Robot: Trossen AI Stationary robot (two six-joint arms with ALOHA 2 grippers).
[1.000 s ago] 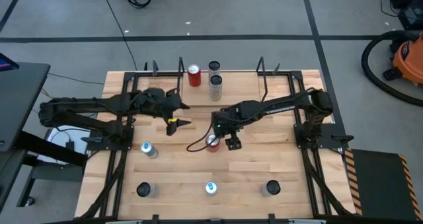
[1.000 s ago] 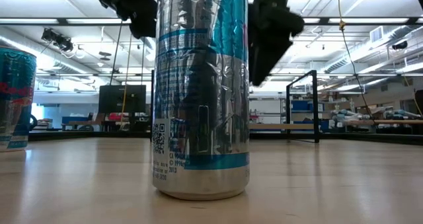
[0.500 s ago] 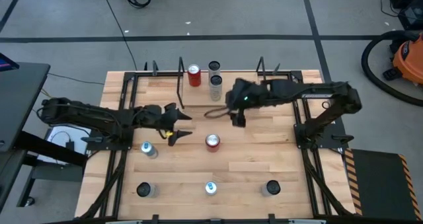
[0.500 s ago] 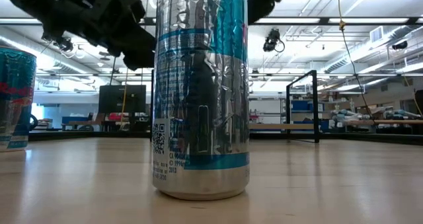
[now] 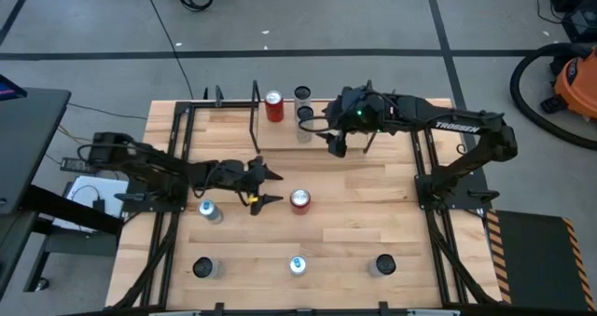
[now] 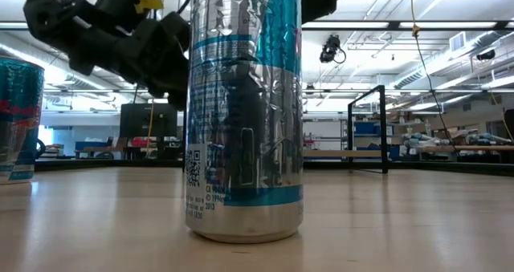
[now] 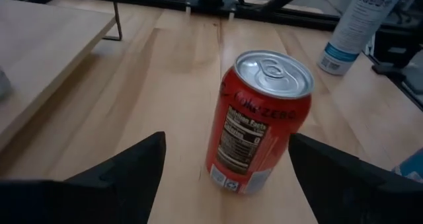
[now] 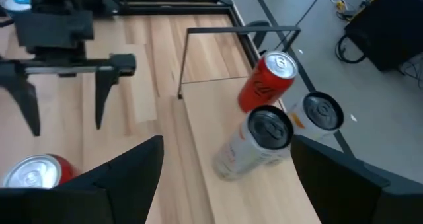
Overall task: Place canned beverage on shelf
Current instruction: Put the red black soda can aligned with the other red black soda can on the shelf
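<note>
High view: we see left pincer (image 5: 270, 187) spread wide, empty, beside red can (image 5: 299, 199) on bench (image 5: 373, 223); right pincer (image 5: 338, 148) released, empty, near shelf (image 5: 280, 134).

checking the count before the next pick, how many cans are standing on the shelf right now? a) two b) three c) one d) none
b) Three cans stand on the shelf at the table's far edge: a red can, a tall pale can and a dark-topped can behind it; the right wrist view shows the same three grouped together.
</note>
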